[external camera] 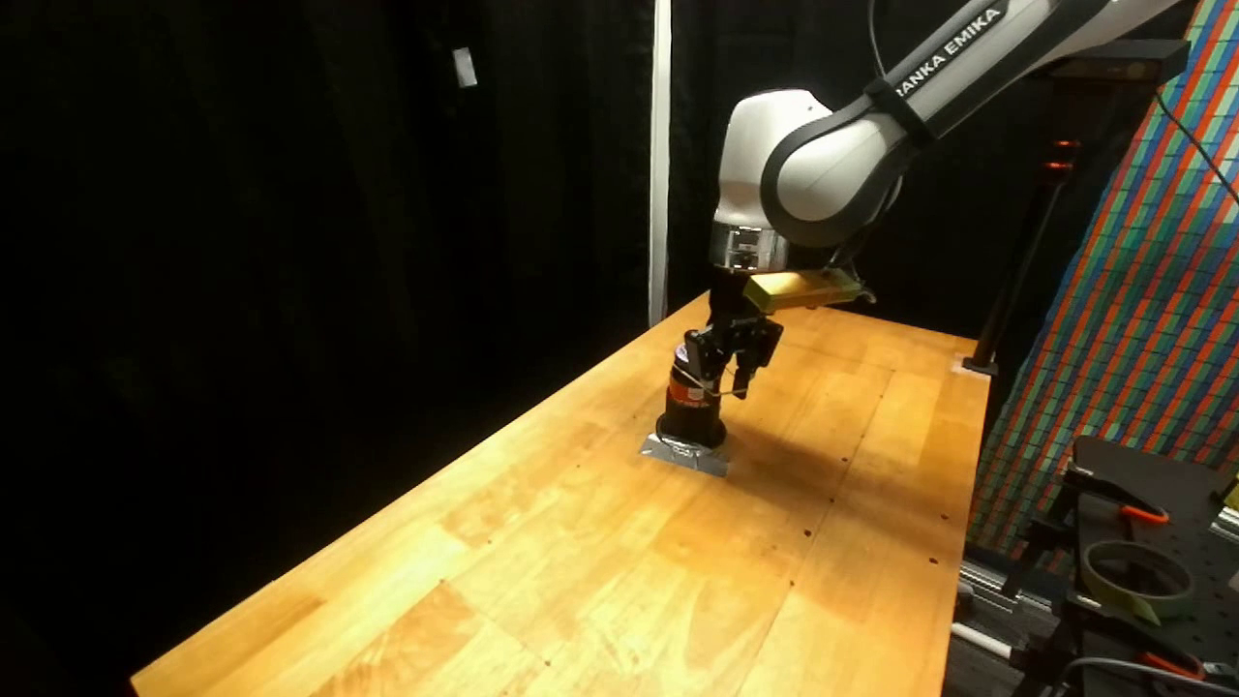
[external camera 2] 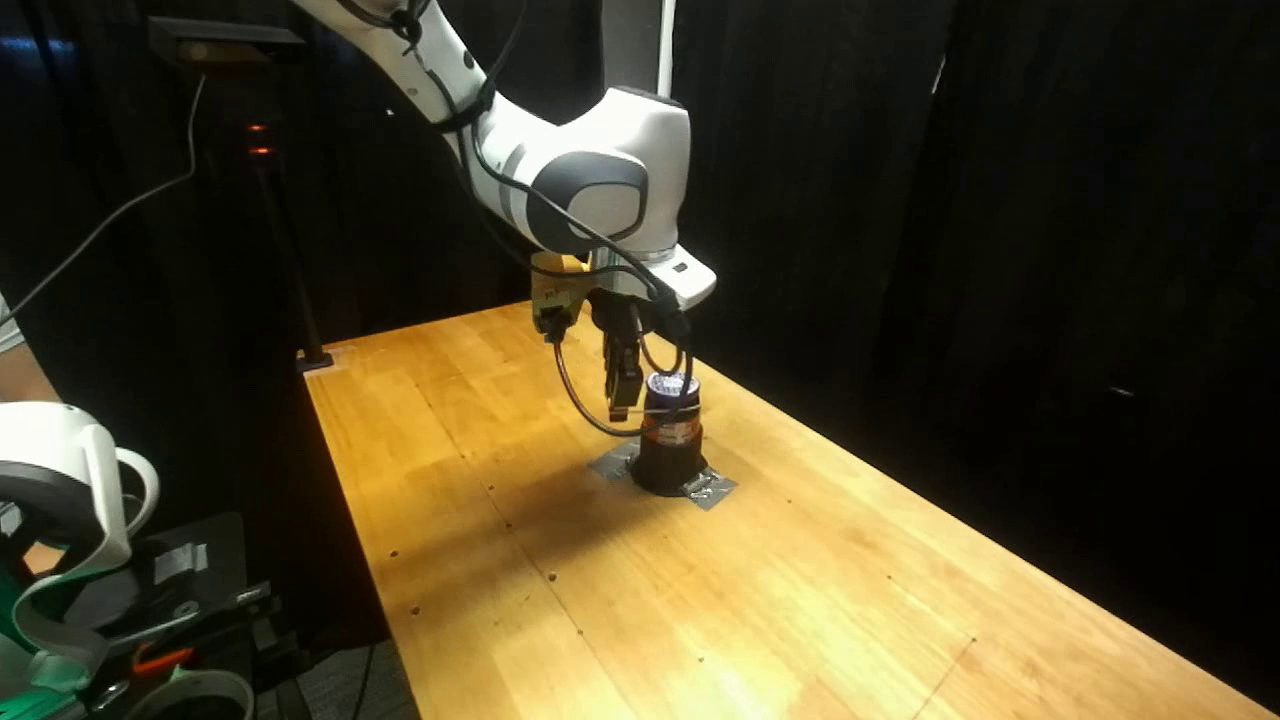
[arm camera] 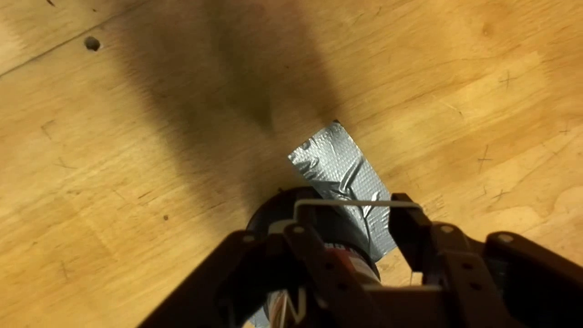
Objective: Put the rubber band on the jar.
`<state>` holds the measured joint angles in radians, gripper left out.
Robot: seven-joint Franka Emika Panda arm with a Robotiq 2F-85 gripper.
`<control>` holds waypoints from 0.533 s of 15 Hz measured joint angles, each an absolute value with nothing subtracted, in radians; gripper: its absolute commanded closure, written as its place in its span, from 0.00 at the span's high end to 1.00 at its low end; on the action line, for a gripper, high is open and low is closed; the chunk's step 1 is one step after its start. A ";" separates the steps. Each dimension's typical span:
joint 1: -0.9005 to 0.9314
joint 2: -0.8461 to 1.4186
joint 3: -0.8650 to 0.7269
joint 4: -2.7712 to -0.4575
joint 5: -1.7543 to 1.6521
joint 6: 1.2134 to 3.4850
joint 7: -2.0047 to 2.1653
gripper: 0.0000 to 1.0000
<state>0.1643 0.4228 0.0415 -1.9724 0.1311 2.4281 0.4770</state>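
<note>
Rubber band, wrist view: pale and thin, a straight strand drawn between the two fingers; should handle as light, soft and springy, apt to snap away if one end slips.
Hold on the band, wrist view: best taken from inside the loop, over the tips of both fingers, so that their spread sets the opening; a pinch would probably let it collapse.
Claw, wrist view: parted, its fingers well apart, nothing seen pinched between them; the band seems held by its own stretch alone.
Jar, wrist view: partly hidden behind the fingers, with silver tape at its foot; likely stiff, and fixed firmly enough to the tabletop to take a sideways tug.
Jar, in an exterior view: upright, just beside the claw; the band reaches from the finger tips and crosses the jar's upper part.
Claw, in an exterior view: tips beside the jar and apparently lower than its top; the band lies at those tips, a strand slanting over the jar's side. Whether it loops fully round the jar, I cannot tell.
</note>
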 measured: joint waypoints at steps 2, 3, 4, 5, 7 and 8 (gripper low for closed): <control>0.184 0.386 0.034 -2.042 0.120 2.528 0.513 0.05; 0.196 0.368 0.030 -2.076 0.112 2.580 0.533 0.00; 0.210 0.350 0.021 -2.112 0.095 2.640 0.562 0.00; 0.228 0.333 0.007 -2.149 0.069 2.705 0.600 0.00; 0.274 0.306 -0.036 -2.221 -0.008 2.842 0.699 0.00; 0.307 0.297 -0.075 -2.253 -0.068 2.908 0.764 0.01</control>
